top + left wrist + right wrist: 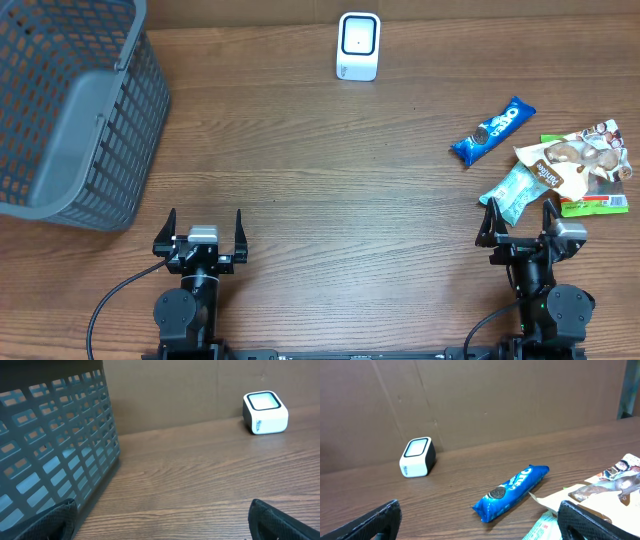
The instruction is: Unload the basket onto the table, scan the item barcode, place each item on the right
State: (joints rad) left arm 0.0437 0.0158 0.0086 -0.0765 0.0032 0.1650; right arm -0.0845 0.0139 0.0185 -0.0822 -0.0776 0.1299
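Observation:
A white barcode scanner [358,46] with a dark-rimmed window stands at the table's far edge, seen also in the left wrist view [265,412] and right wrist view [417,457]. At the right lie several snack packs: a blue cookie pack [492,131] [511,492], a cream and brown pouch [570,162] [600,491], a mint wrapper [514,192] [544,530] and a green-edged pack [598,205]. My left gripper [204,232] [162,532] stands open at the near left over bare wood. My right gripper [520,217] [480,530] stands open at the near right, just short of the mint wrapper.
A large grey mesh basket [70,110] [50,455] fills the far left corner. A brown wall [480,400] rises behind the table's far edge. Bare wooden tabletop [330,190] lies between the two arms and the scanner.

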